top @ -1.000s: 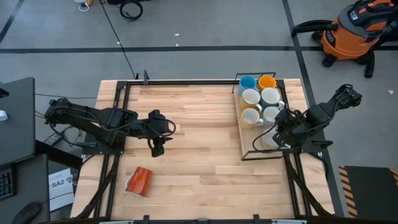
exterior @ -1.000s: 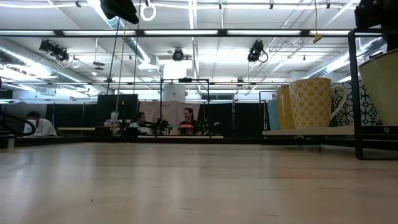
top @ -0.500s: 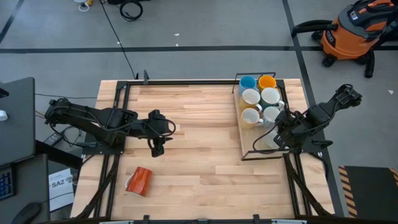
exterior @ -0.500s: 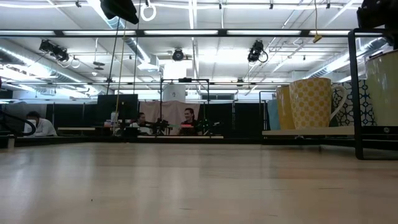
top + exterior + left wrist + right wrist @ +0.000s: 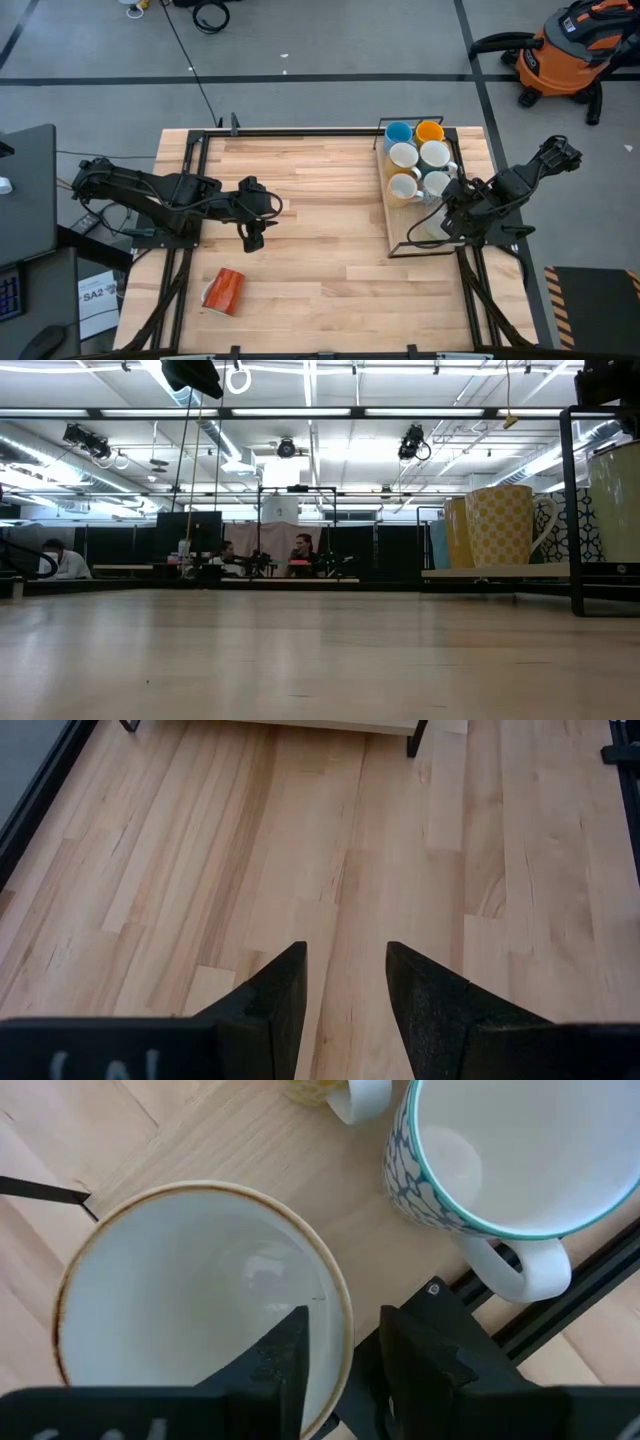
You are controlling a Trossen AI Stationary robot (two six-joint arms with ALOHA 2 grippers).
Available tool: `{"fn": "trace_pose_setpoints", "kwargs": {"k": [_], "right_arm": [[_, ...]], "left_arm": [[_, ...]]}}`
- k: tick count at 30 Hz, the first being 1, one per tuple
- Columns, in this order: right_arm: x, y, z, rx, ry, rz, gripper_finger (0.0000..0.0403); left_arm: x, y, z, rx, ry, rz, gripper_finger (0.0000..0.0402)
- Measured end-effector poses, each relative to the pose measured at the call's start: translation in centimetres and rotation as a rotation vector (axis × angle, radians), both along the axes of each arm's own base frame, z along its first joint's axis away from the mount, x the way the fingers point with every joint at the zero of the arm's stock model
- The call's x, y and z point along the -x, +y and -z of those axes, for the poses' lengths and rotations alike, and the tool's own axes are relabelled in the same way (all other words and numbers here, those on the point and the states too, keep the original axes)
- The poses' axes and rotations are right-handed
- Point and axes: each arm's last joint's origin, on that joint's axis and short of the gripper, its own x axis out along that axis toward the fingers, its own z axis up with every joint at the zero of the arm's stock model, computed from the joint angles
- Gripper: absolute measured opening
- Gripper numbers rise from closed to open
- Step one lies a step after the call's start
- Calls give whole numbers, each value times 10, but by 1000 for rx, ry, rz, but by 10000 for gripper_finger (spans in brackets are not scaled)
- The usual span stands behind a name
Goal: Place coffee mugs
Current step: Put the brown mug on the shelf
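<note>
At the left of the tabletop (image 5: 320, 260) a red-orange mug (image 5: 223, 290) lies on its side near the front edge, well apart from the rest. The left claw (image 5: 345, 985) hangs over bare wood just beyond it, its fingers apart with nothing between them; that arm only waits. Further right stands a wooden tray (image 5: 392, 215) in a dark wire frame, where the other mugs are gathered: a light blue mug (image 5: 398, 133) and an orange-yellow mug (image 5: 430, 131) at the back, then white and cream ones, then a blue-and-white patterned mug (image 5: 510, 1155). At the tray's near end the right claw (image 5: 340, 1355) sits over a cream mug (image 5: 190, 1295) with a brown-edged rim, one finger inside the rim and one outside, with a gap showing, so it looks to be letting go, though whether the fingers have cleared the wall I cannot tell. The mug appears set down just beside the patterned one. The sound way to finish is to spread the fingers fully, then lift straight up, so the inner finger does not drag the rim, tip the mug, or knock its neighbour's handle.
</note>
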Motion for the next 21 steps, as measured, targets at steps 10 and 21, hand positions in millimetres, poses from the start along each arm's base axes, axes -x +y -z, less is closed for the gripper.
{"fn": "trace_pose_setpoints", "kwargs": {"k": [10,21], "right_arm": [[0,0,0,-1,1,-5,143],[0,-1,-27,-34,-106,-3,142]], "left_arm": [[0,0,0,0,0,0,144],[1,-6,0,145,12,18,144]]}}
